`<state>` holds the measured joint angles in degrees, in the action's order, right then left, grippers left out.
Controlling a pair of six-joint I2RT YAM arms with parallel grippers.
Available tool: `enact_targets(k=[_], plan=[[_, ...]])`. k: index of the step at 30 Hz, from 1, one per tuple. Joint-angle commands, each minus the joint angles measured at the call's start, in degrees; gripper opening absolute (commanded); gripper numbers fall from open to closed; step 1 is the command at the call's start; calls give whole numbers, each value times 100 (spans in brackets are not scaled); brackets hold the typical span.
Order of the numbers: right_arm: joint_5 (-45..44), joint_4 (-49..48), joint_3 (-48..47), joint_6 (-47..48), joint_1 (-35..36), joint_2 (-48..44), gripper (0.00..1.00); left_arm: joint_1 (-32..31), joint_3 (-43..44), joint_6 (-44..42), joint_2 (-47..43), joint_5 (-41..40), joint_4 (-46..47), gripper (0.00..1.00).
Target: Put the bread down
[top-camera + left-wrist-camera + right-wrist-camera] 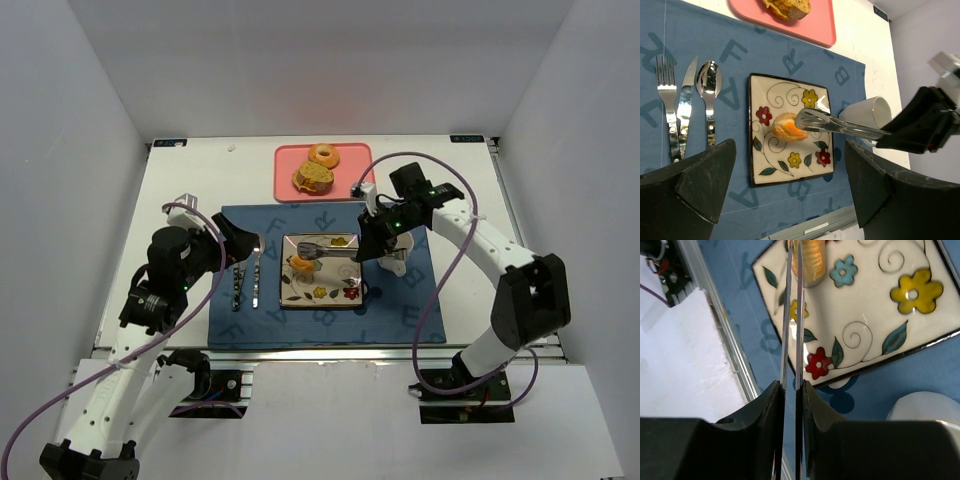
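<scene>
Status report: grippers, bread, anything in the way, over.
Right gripper shut on tongs; left gripper open, empty. Bread on plate, tongs' tip at it. Cup beside plate, close to tongs.

**Bread on the plate.** A small round bread roll (788,127), golden-orange with a paler glossy top, is lying on the square flower-patterned plate (757,100), just left of the plate's centre in the left wrist view. The slotted tip of the metal tongs (840,126) is overlapping the roll's right edge; whether it is gripping the roll cannot be told. A filled bun (313,179) and a ring-shaped bread (323,154) are sitting on the pink tray (285,160) beyond the plate.
</scene>
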<state>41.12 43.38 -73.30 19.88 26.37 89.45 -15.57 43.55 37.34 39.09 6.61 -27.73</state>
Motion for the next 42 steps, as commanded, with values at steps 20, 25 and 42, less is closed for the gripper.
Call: enact_targets(k=[20,25,42], plan=[[-395,-128,-879,-230,-132,767,49,10,-31,45,-262,-151,-181,98],[-465,-250,-1317,-335,-316,819,50,10,-4,10,-192,-134,-172,98],[-1588,-1366,-3997,-2645,-1178,3085,47,10,180,36,-69,-151,-330,98]])
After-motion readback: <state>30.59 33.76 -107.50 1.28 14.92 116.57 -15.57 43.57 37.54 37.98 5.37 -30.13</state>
